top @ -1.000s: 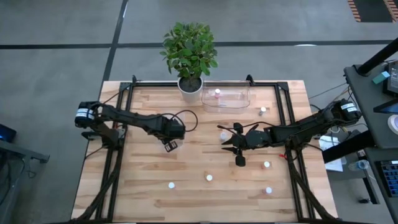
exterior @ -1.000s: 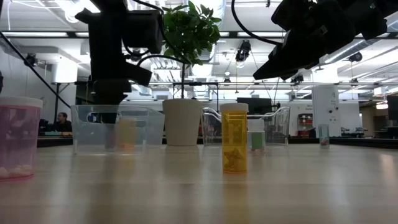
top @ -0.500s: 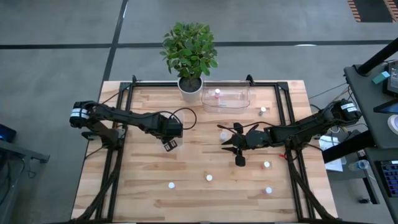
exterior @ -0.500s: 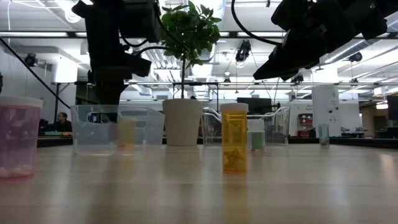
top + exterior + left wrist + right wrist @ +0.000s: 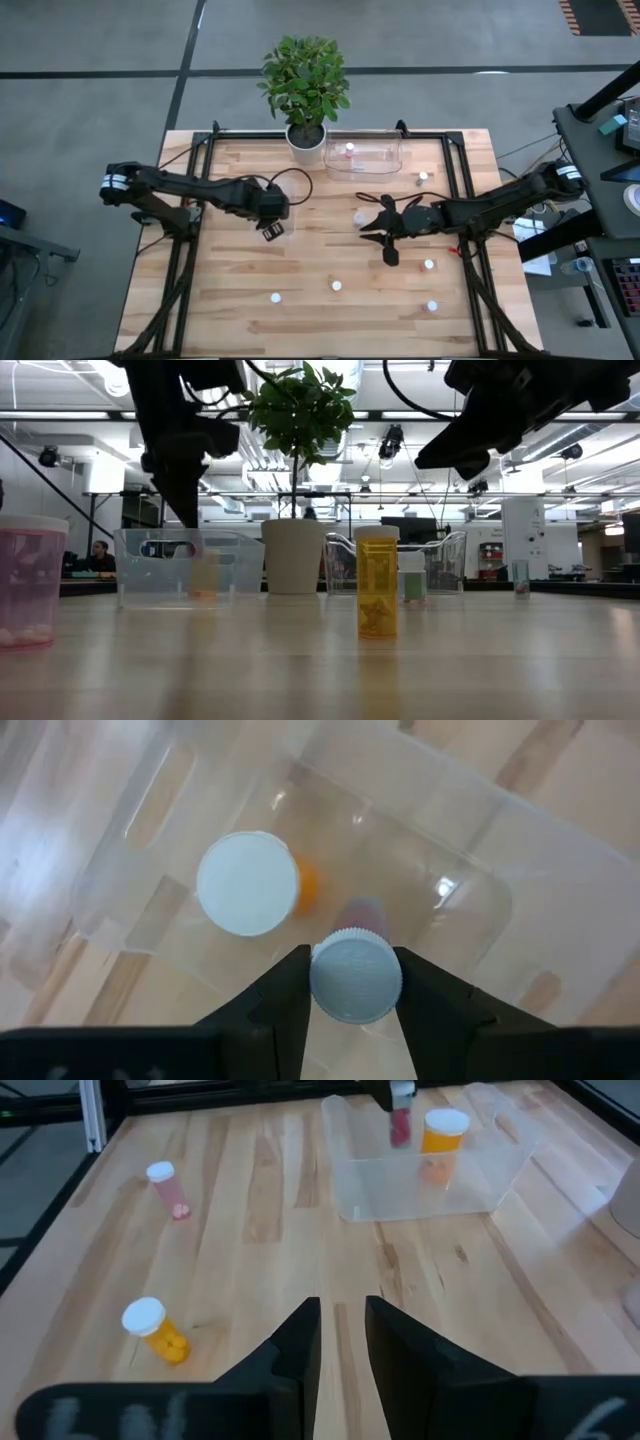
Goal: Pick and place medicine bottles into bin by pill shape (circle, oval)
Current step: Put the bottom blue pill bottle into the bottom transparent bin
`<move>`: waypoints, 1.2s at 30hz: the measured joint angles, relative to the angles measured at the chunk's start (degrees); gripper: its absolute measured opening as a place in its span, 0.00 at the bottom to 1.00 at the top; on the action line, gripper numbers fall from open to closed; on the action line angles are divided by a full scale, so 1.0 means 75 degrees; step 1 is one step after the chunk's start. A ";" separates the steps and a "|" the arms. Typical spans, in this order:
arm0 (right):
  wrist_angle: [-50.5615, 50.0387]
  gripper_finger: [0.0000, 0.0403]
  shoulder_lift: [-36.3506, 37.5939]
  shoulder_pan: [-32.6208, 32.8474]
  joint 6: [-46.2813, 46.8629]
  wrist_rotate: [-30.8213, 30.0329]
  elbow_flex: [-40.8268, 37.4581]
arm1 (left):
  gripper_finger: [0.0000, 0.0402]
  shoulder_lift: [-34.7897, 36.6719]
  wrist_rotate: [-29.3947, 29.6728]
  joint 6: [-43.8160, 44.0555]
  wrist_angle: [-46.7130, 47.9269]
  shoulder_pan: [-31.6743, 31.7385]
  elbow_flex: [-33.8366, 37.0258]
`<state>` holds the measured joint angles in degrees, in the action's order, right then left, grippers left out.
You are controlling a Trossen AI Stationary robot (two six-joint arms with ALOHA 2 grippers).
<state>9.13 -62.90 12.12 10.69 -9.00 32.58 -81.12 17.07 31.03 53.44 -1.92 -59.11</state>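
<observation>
Left gripper (image 5: 350, 988) clamped on pink white-capped medicine bottle (image 5: 352, 970) above clear plastic bin (image 5: 470, 860). Right gripper (image 5: 342, 1342) nearly closed, empty, mid-table.

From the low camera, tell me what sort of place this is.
Probably an industrial robotics lab or workshop: an open hall with exposed ceiling ducts and strip lights, machines and screens behind the wooden table, and a person seated at a workstation.

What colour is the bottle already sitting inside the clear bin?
Orange, with a white cap. The bottle shows best in the left wrist view, inside the bin.

White-capped medicine bottles (image 5: 336, 285) scattered upright — seemingly — across table.
</observation>
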 joint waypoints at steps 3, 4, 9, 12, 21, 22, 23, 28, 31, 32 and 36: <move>-0.0173 0.19 0.0151 0.0000 0.0110 0.0001 0.0000 | 0.30 0.0206 0.0049 0.0012 -0.0004 -0.0173 -0.0006; -0.0215 0.19 0.0198 0.0000 0.0143 -0.0001 0.0000 | 0.30 0.0279 0.0063 0.0017 -0.0021 -0.0242 -0.0012; -0.1093 0.18 0.0444 -0.0020 0.0407 -0.0011 0.0157 | 0.30 0.0710 0.0106 0.0059 -0.0746 -0.0775 -0.0023; -0.1828 0.17 0.0536 -0.0020 0.0584 -0.0023 0.0510 | 0.30 0.0851 0.0453 0.0147 -0.0774 -0.1076 -0.0020; -0.2151 0.17 0.0429 0.0000 0.0427 -0.0005 0.0924 | 0.29 0.0172 0.0723 0.0612 -0.0032 -0.1044 0.0114; -0.2214 0.17 0.0423 0.0000 0.0401 -0.0007 0.0924 | 0.29 0.0023 0.0664 0.0615 -0.0004 -0.0996 0.0114; -0.2185 0.17 0.0403 0.0000 0.0397 -0.0005 0.0932 | 0.29 -0.0130 0.0634 0.0615 -0.0010 -0.0953 0.0114; -0.2188 0.17 0.0388 0.0000 0.0383 -0.0005 0.0944 | 0.29 -0.0792 0.0597 0.0571 0.0038 -0.0679 0.0108; -0.2256 0.17 0.0388 0.0000 0.0377 -0.0005 0.0944 | 0.31 -0.0899 0.0575 0.0555 0.0018 -0.0581 0.0067; -0.2288 0.17 0.0388 0.0000 0.0377 -0.0008 0.0944 | 0.32 -0.0906 0.0516 0.0554 0.0026 -0.0541 0.0067; -0.2411 0.18 0.0388 0.0000 0.0374 -0.0005 0.0944 | 0.40 -0.0909 0.0385 0.0522 0.0031 -0.0438 0.0083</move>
<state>-8.96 -59.99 12.12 13.50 -9.04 39.66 -87.94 19.95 34.94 53.67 -5.21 -58.49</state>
